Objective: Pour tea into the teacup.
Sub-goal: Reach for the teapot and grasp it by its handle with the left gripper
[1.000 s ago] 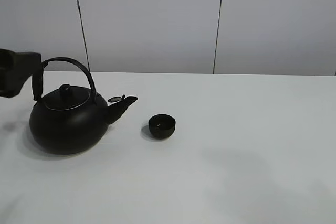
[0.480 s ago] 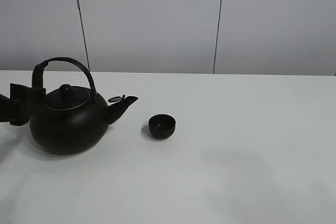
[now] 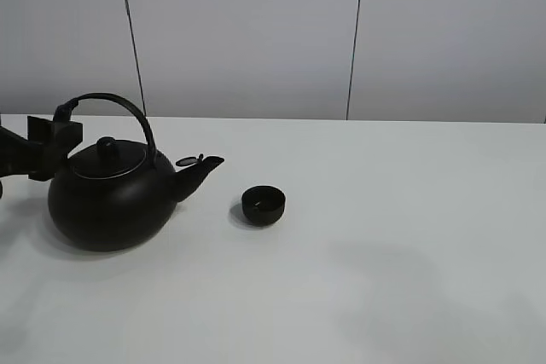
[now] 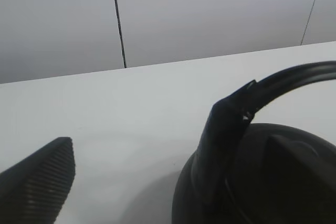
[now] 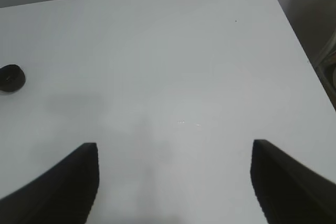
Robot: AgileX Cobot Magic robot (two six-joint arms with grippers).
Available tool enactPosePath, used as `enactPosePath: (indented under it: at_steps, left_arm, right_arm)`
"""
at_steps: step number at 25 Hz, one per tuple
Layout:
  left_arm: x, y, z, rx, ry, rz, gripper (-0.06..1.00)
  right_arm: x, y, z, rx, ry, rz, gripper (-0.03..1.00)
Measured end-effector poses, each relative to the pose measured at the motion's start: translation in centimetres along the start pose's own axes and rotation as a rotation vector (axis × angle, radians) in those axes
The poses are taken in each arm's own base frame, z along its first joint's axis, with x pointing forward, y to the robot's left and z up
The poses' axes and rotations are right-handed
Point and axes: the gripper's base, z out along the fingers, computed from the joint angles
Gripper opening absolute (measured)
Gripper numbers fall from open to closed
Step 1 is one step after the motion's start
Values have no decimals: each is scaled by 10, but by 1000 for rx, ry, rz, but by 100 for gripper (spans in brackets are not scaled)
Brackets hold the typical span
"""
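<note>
Judged: nothing poured yet. Kettle [image 3: 111,198] sits flat near table [image 3: 409,253] left edge, teacup [image 3: 264,205] just beyond spout. Left jaws spread by handle, ungripped; right jaws spread, idle.

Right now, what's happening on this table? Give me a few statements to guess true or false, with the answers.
1. The kettle stands on the table. True.
2. Its spout points toward the teacup. True.
3. The teacup touches the spout. False: it stands apart, to the right of it.
4. The right jaws hold the teacup. False: they are open above the table, far from it.
5. The kettle is uncovered. False: the lid is on.
</note>
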Motion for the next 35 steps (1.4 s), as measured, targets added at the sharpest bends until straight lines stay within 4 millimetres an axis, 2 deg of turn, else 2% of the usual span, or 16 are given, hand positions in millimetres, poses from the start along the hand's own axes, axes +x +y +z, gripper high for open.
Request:
enactPosePath:
  at_steps: [11,19,32,35]
  left_arm:
    - [3,-1,23,27,-15,14,70]
    - [6,-1,26,28,-9,-2,68]
    - [5,-7,25,92,-12,30,14]
    - [5,-7,25,89,-13,34,12]
  right_arm:
    - [0,0,0,0,0,0,55]
    - [0,0,0,0,0,0,55]
    - [0,0,0,0,0,0,55]
    - [0,0,0,0,0,0,55]
